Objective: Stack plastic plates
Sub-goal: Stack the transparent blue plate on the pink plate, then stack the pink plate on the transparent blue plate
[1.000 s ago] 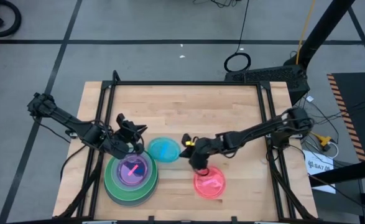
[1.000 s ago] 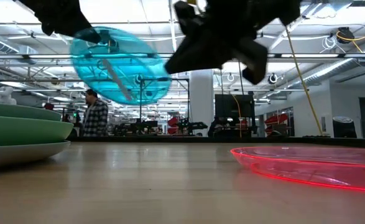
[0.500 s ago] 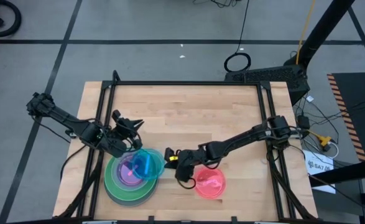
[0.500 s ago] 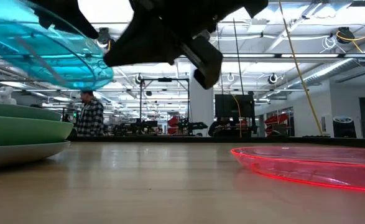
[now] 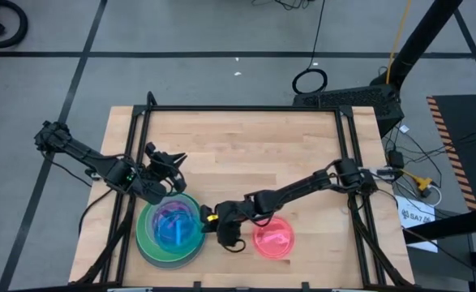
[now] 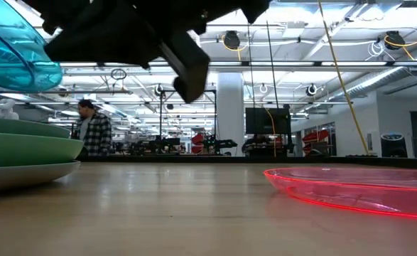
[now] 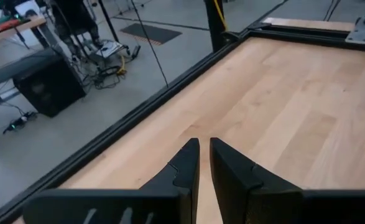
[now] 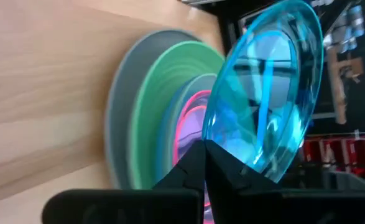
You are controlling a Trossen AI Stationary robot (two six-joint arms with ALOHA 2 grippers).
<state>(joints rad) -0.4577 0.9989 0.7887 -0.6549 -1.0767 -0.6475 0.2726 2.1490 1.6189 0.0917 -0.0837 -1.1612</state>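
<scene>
A stack of plastic plates [image 5: 150, 243] rests at the table's near left: a grey one [image 8: 120, 124] at the bottom, green [image 8: 163, 93] on it, smaller ones and a pink one [image 8: 191, 121] inside. My right gripper [image 5: 208, 218] is shut on a translucent teal plate [image 5: 177, 227], which hovers over the stack [image 6: 23, 146]. A second pink plate [image 5: 272, 238] lies flat on the table to the right. My left gripper [image 7: 204, 152] waits above the stack's far edge, a narrow gap between its fingers and nothing in it. My right gripper pinches the teal plate's rim [image 8: 212, 142] between its two fingers, on the side of the plate toward the table's right. The fingers reach in from the table's right, slanting a little down. The plate [image 6: 9, 50] is tilted and lifted clear above the stack.
Bare wood stretches over the table's far half [image 5: 246, 138]. A black frame rail [image 7: 126, 124] runs along the table's edge. In the low view a person [image 6: 91, 135] stands in the room far behind the table.
My right gripper has carried the teal plate from the table's middle toward the left and near edge, until it is over the stack. The wrist has rolled, so the plate's tilt has changed. The plate stays clear of the stack.
</scene>
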